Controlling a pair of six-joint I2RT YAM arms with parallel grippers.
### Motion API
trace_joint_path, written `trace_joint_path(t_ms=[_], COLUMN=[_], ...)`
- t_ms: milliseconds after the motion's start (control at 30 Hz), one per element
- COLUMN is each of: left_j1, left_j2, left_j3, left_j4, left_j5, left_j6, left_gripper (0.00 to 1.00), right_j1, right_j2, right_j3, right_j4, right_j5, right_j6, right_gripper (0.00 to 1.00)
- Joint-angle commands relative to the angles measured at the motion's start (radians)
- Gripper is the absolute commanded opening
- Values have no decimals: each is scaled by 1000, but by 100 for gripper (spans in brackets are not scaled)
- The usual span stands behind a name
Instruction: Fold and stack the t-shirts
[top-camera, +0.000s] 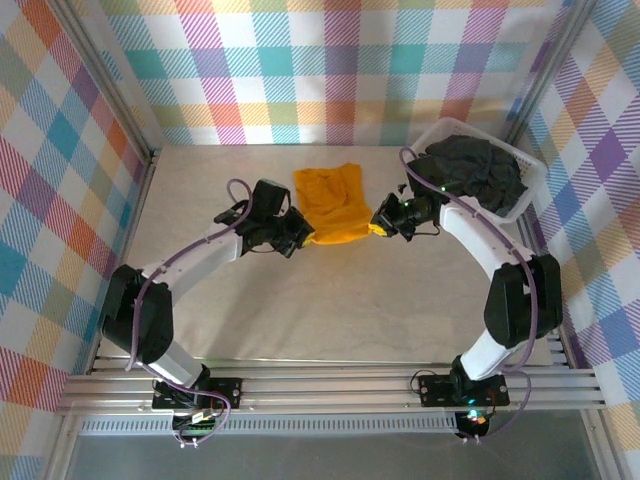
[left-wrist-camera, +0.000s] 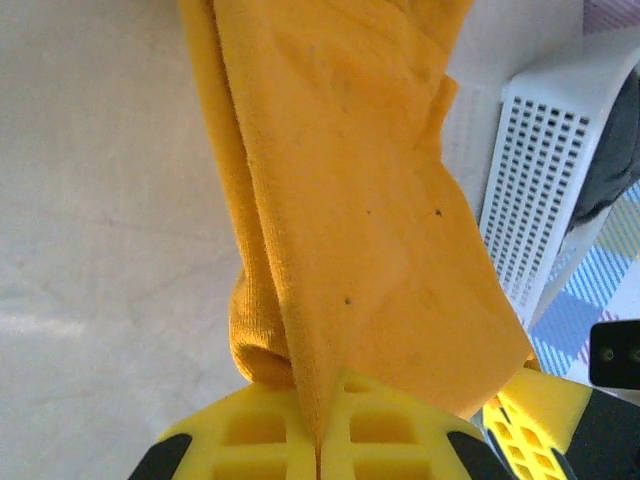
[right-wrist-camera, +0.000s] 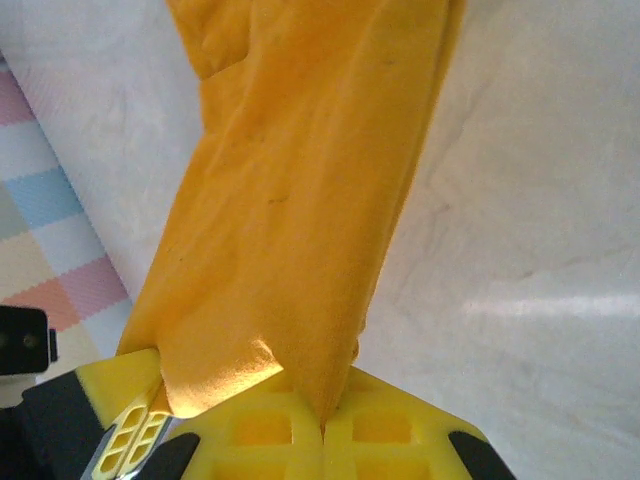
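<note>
The bright orange-yellow cloth t-shirt (top-camera: 330, 203) sits mid-table on the pale tabletop (top-camera: 300, 320). Its far part rests on the surface and its near edge is lifted between the two arms. The left gripper (left-wrist-camera: 318, 440) has its yellow fingers pressed together on one near corner, and the right gripper (right-wrist-camera: 322, 430) is clamped the same way on the other. Layered cloth in the wrist views suggests the shirt is already doubled over lengthwise, so I judge a fold to be under way but not yet laid down. The dark charcoal-black t-shirt (top-camera: 470, 172) lies crumpled in the white plastic lattice basket (top-camera: 532, 188) at the far right, unfolded. Folding it and stacking both shirts remain to be done.
</note>
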Motion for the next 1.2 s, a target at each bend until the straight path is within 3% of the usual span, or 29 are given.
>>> trace_joint_path(t_ms=[0, 200, 333, 467, 600, 867, 1033, 1167], left_j1=[-25, -101, -118, -118, -116, -87, 11, 106], left_j2=[-69, -278, -388, -440, -433, -277, -91, 148], left_j3=[-86, -336, -439, -376, -207, 48, 190, 376], left_j4=[-169, -231, -197, -220, -381, -435, -418, -390], left_j5=[72, 122, 132, 97, -49, -111, -108, -86], left_j6=[59, 21, -43, -56, 9, 47, 77, 134], left_gripper=[0, 0, 0, 0, 0, 0, 0, 0], right_j1=[53, 141, 162, 162, 161, 131, 71, 25], right_j2=[-58, -234, -288, -293, -226, -66, 89, 277], right_j3=[-99, -330, -366, -273, -151, 151, 301, 458], right_j4=[-124, -175, -199, -278, -353, -458, -441, -415], right_j5=[-90, -150, -164, -141, -138, -92, -73, -78], right_j6=[-9, 37, 64, 69, 79, 76, 81, 89], right_gripper=[0, 0, 0, 0, 0, 0, 0, 0])
